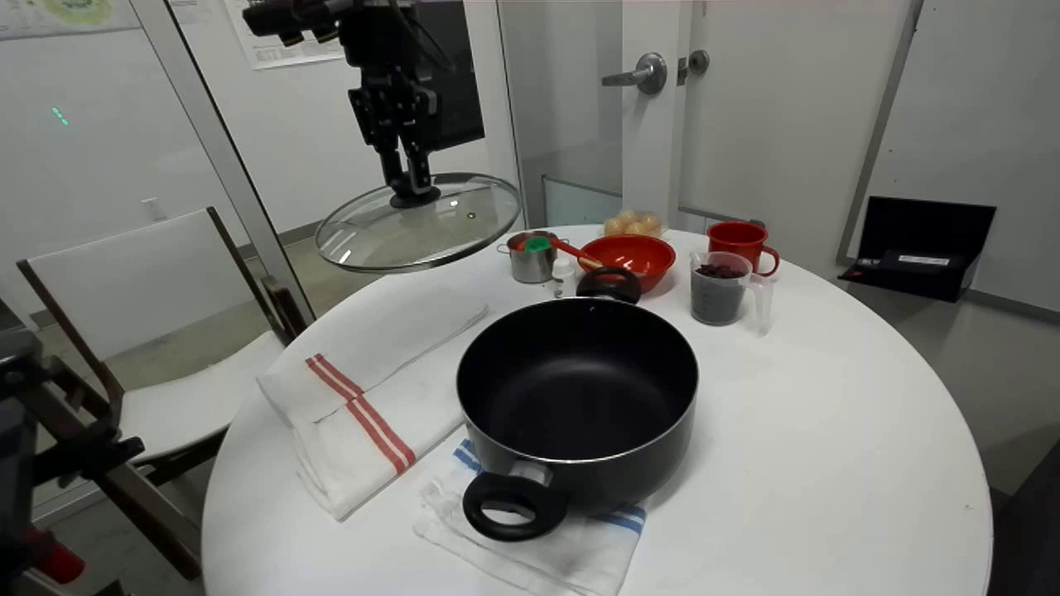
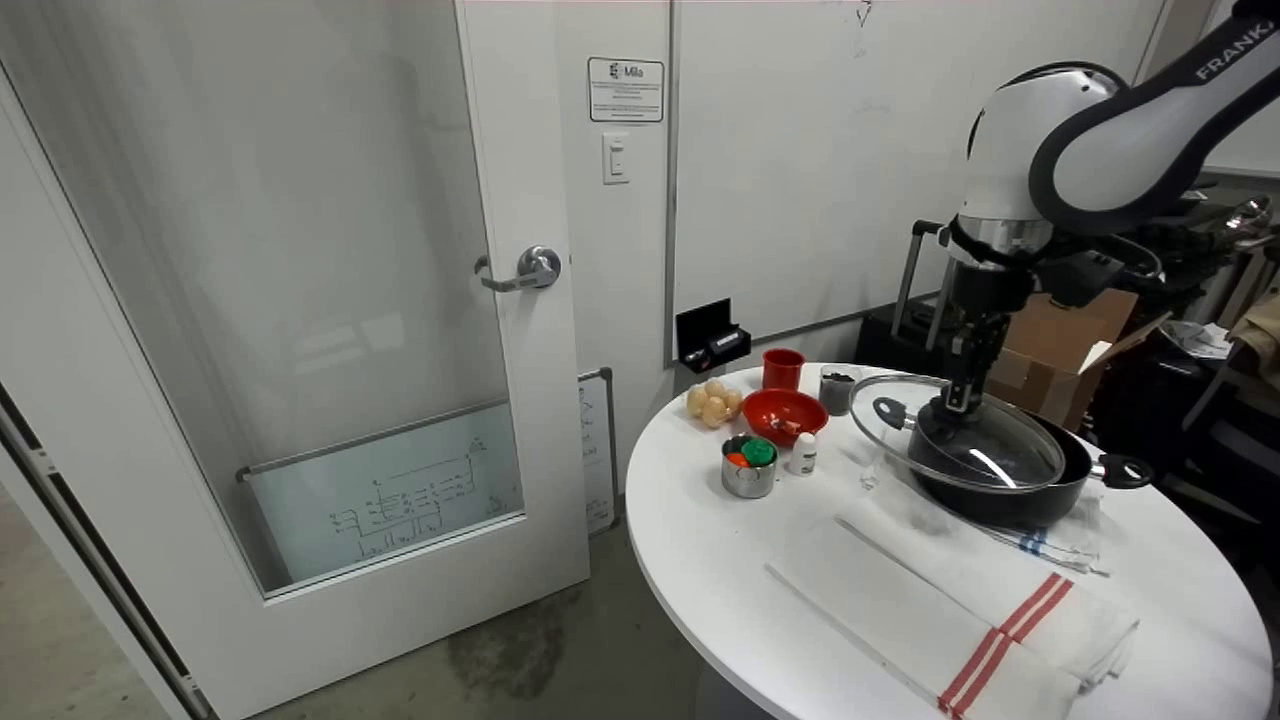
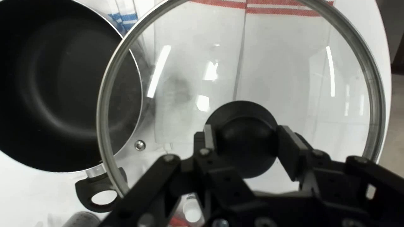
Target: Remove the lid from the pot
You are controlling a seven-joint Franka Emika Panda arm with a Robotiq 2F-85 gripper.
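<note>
The clear glass lid [image 1: 439,236] with its metal rim hangs in the air, slightly tilted, to the side of the pot. It also shows in an exterior view [image 2: 1010,440] and fills much of the wrist view [image 3: 277,63]. My gripper [image 1: 411,184] is shut on the lid's black centre knob; both fingers press the knob's sides in the wrist view [image 3: 247,143]. The wide black pot [image 1: 580,389] stands uncovered on the table, and its inside looks empty. It also shows partly behind the lid [image 2: 1020,510] and at the left of the wrist view [image 3: 63,78].
A red-striped white towel [image 1: 356,422] lies below the lid. A blue-striped towel [image 1: 580,550] lies under the pot. A metal cup [image 1: 532,265], white bottle [image 2: 803,455], red bowl [image 1: 654,258], red mug [image 1: 739,240], measuring cup [image 1: 717,298] and eggs [image 2: 713,405] stand beyond the pot.
</note>
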